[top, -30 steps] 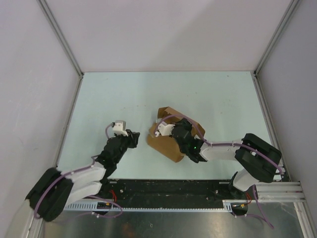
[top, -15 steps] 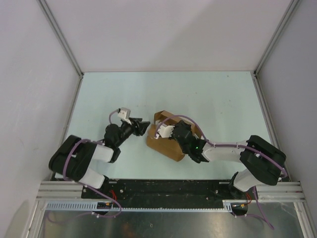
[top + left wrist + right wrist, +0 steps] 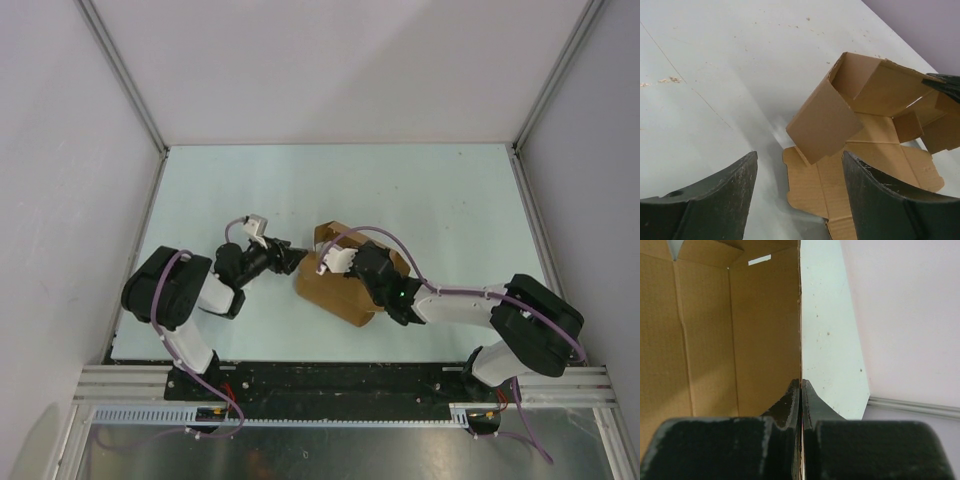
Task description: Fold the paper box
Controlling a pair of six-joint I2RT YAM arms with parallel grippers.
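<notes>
The paper box (image 3: 325, 290) is a brown, partly folded sheet lying on the pale table (image 3: 430, 200). In the left wrist view it (image 3: 875, 145) lies flat with some walls raised and one flap (image 3: 822, 122) tilted up. My left gripper (image 3: 293, 258) sits just left of the box. It stands open (image 3: 800, 155), with a flat tab of the box between its fingers (image 3: 720, 200) but not touching them. My right gripper (image 3: 350, 268) reaches over the box from the right. It is shut (image 3: 801, 382) on the upper edge of an upright wall (image 3: 740, 330).
White enclosure walls (image 3: 330, 70) and metal posts (image 3: 125, 80) close in the table on three sides. The arm bases and a black rail (image 3: 340, 380) run along the near edge. Bare table (image 3: 715, 75) lies left of and behind the box.
My left arm has swung in from the near left up to the box's left edge, and its jaws have opened wider. My right gripper has kept its pinch on the wall, shifting only slightly.
</notes>
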